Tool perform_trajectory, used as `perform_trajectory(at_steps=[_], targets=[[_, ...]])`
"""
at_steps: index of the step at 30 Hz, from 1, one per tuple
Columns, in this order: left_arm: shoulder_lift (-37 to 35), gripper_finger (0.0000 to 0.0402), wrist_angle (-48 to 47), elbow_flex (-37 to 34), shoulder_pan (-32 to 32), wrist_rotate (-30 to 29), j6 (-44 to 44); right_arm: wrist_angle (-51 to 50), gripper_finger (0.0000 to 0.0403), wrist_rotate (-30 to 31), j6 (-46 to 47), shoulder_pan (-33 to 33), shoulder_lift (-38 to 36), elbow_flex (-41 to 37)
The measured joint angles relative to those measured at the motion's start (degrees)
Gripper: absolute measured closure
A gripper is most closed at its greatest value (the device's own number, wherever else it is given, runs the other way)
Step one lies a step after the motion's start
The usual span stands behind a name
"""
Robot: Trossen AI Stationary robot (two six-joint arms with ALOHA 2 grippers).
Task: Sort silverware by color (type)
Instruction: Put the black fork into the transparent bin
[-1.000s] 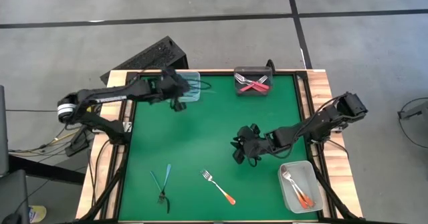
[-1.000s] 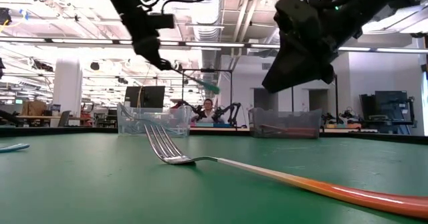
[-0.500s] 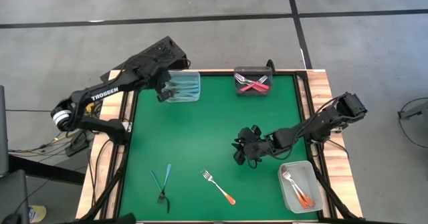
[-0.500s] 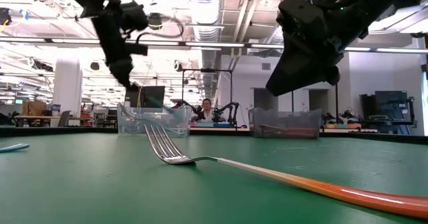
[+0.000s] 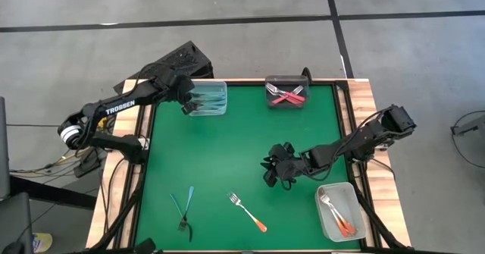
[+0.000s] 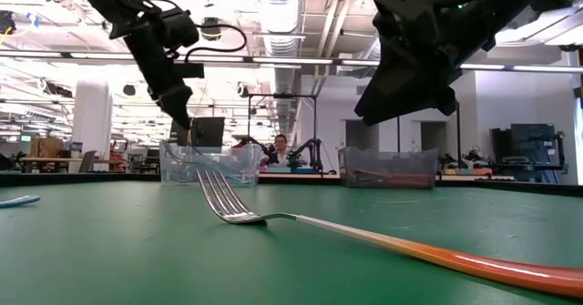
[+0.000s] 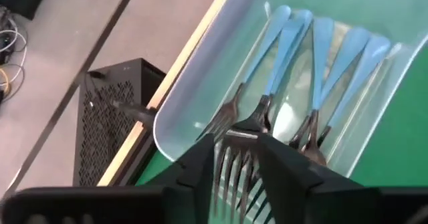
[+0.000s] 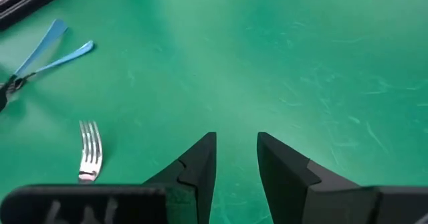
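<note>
Your left gripper [image 7: 235, 158] hovering over clear tub [image 5: 220, 110] of blue forks [image 7: 319, 57] at far-left table corner, fingers parted, empty. Right gripper [image 8: 236, 158] hanging mid-table, fingers parted, empty.

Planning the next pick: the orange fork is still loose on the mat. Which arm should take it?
Probably the right. The right gripper hangs open and empty over mid-mat, close to the orange fork, and the tray with orange forks is on its side. The left gripper is over the far clear tray of blue forks.

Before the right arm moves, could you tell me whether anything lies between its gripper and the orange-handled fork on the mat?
Nothing visible does. Only bare green mat separates the open right gripper from the orange-handled fork.
</note>
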Motion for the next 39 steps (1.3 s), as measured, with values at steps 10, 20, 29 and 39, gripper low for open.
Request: perform_trajectory(at_steps=[10, 20, 29, 39], targets=[[-3.0, 0.0232, -10.3, 4.0, -7.3, 3.6, -10.0, 0.0, 0.0268, -0.9, 0.2, 0.6, 0.0, 0.0], [-11.3, 0.0256, -14.9, -0.3, -36.5, 5.3, -34.4, 0.2, 0.0268, -0.8, 0.4, 2.4, 0.0, 0.0], [-12.0, 0.0269, -8.3, -11.5, -72.6, 0.4, -70.5, 0.1, 0.0269, 2.1, 0.3, 5.7, 0.0, 0.0], [-5.2, 0.0278, 1.8, -11.9, -95.9, -1.1, -65.6, 0.1, 0.0269, 2.8, -1.8, 4.1, 0.0, 0.0]])
